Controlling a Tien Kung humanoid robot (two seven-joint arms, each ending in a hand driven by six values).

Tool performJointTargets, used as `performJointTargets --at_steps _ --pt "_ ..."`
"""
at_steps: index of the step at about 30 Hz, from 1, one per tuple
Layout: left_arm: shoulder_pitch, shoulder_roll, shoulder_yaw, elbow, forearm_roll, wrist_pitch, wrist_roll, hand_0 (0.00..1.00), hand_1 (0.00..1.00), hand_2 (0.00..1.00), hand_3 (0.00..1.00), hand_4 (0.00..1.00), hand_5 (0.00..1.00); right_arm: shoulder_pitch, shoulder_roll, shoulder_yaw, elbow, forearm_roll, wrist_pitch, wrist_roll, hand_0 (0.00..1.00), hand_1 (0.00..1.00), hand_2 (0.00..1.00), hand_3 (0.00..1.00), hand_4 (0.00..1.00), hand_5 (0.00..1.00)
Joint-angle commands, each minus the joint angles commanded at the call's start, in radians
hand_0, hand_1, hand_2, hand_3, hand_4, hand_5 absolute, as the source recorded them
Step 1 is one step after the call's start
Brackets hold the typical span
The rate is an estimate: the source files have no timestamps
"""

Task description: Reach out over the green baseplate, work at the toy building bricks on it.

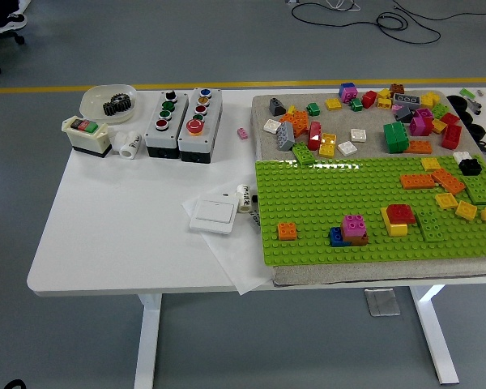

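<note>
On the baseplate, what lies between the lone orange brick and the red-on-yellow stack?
In the head view, between the orange brick and the red-on-yellow stack sits a pink brick with a blue brick beside it, on the green baseplate.

White table (121, 243) bears grey mat (263, 109); button boxes (182, 123).

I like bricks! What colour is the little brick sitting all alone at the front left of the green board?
Orange. The lone brick shows best in the head view.
</note>
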Motion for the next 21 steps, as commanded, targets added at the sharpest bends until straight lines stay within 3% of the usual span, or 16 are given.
performJointTargets --at_steps 21 --pt "-0.005 0.003 -0.014 -0.002 0.028 -0.011 0.0 0.76 0.744 0.726 0.596 0.659 0.605 0.024 0.07 0.028 -0.012 -0.065 -0.001 -0.004 0.906 0.825 0.847 0.85 0.998 0.998"
